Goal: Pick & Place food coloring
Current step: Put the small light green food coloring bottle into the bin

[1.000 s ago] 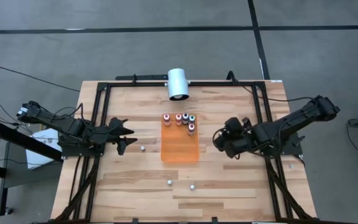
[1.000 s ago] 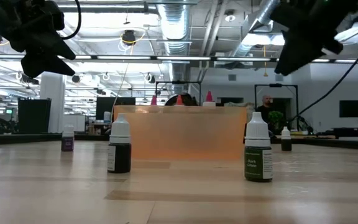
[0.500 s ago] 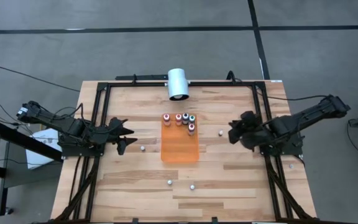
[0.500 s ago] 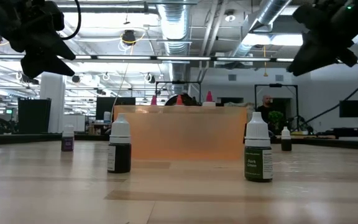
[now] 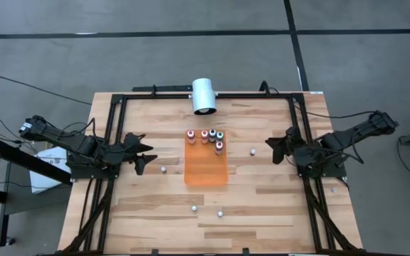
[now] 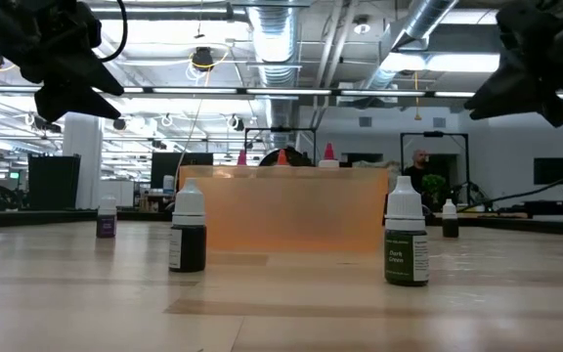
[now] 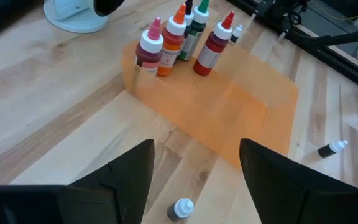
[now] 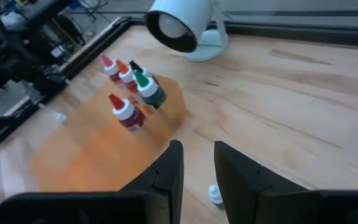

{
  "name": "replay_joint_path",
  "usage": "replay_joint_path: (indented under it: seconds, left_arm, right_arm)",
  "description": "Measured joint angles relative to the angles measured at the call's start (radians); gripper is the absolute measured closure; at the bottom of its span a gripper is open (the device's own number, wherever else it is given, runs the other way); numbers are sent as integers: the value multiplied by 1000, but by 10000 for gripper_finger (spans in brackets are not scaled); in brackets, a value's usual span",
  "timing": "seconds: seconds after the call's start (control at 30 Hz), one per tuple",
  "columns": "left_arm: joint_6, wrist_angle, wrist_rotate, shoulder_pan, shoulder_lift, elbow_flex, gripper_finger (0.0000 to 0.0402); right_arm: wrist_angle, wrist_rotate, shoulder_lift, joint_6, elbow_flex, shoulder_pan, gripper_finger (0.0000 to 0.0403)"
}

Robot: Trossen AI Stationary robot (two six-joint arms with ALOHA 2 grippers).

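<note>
Several food coloring bottles (image 5: 209,136) with pale caps stand upright on their bases at the far end of the orange mat (image 5: 206,169); they also show in the left wrist view (image 7: 179,40) and the right wrist view (image 8: 132,93). Loose bottles lie or stand on the wood: one left of the mat (image 5: 163,169), one right of it (image 5: 252,151), two toward the near edge (image 5: 194,208) (image 5: 220,212). My left gripper (image 5: 145,158) hangs open left of the mat, holding nothing. My right gripper (image 5: 272,149) hangs right of the mat, its fingers (image 8: 169,168) narrowly apart and empty.
A big white cylinder (image 5: 204,96) stands at the far edge behind the mat. A black frame (image 5: 112,128) runs along the table's left, far and right sides. The low view shows a dark bottle (image 6: 188,235) and a dark green one (image 6: 406,242) upright near the camera.
My right gripper has drawn back from beside the mat toward the table's right edge. The small bottle right of the mat, which the gripper covered before, now shows on the wood. My left gripper has kept still.
</note>
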Motion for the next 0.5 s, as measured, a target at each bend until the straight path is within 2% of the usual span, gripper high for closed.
replay_joint_path:
  seconds: [0.13, 0.37, 0.5]
  left_arm:
    - [0, 0, 0, 0, 0, 0, 173]
    - [-16, 0, -2, 0, 0, 0, 173]
    - [-17, 0, -2, 0, 0, 0, 173]
  right_arm:
    - [4, -16, 1, -3, -21, 7, 324]
    - [19, -145, 46, -3, -54, 6, 324]
    - [19, -158, 77, -3, -60, 5, 324]
